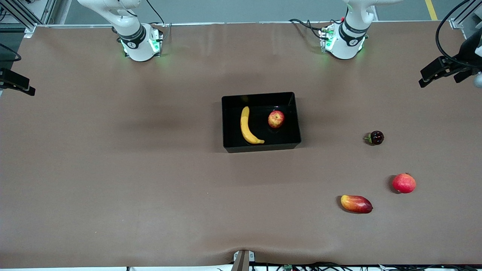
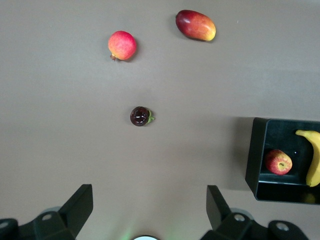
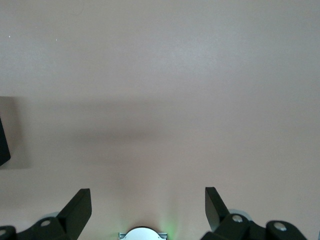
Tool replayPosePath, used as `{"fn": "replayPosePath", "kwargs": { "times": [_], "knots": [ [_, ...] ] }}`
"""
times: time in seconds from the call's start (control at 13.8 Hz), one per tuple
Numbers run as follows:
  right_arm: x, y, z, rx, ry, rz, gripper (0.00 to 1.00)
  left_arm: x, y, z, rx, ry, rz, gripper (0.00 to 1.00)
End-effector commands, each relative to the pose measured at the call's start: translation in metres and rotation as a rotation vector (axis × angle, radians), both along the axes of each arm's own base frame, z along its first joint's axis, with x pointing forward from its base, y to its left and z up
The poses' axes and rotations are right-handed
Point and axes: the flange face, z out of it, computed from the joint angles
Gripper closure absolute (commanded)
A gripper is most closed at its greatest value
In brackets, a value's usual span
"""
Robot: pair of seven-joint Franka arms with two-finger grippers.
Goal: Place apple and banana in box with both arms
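The banana (image 1: 247,128) and the apple (image 1: 276,119) lie side by side in the black box (image 1: 260,147) at the table's middle. The left wrist view shows the box (image 2: 254,155) with the apple (image 2: 278,162) and banana (image 2: 312,160) in it. My left gripper (image 2: 149,192) is open and empty, high over bare table near its base. My right gripper (image 3: 147,194) is open and empty, high over bare table, with only a corner of the box (image 3: 2,145) in its view. Both grippers are at the edges of the front view; both arms wait.
Toward the left arm's end lie a small dark round fruit (image 1: 376,137), a larger red round fruit (image 1: 404,183) and a red-yellow mango (image 1: 356,203), all nearer the front camera than the box. They also show in the left wrist view (image 2: 140,116), (image 2: 122,45), (image 2: 195,25).
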Motion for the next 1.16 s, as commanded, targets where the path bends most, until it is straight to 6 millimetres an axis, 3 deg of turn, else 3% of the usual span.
{"fn": "replayPosePath", "kwargs": {
  "times": [0.0, 0.36, 1.08],
  "knots": [
    [-0.005, -0.003, 0.003, -0.016, -0.004, -0.003, 0.0, -0.011, 0.0, 0.003, -0.016, 0.023, -0.035, 0.0],
    [-0.005, -0.003, 0.003, -0.016, -0.004, -0.003, 0.0, -0.008, -0.001, 0.011, -0.013, 0.021, -0.035, 0.0],
    [-0.006, -0.003, 0.003, -0.016, -0.004, -0.005, 0.0, -0.008, -0.018, 0.004, 0.005, 0.074, -0.06, 0.0]
  ]
}}
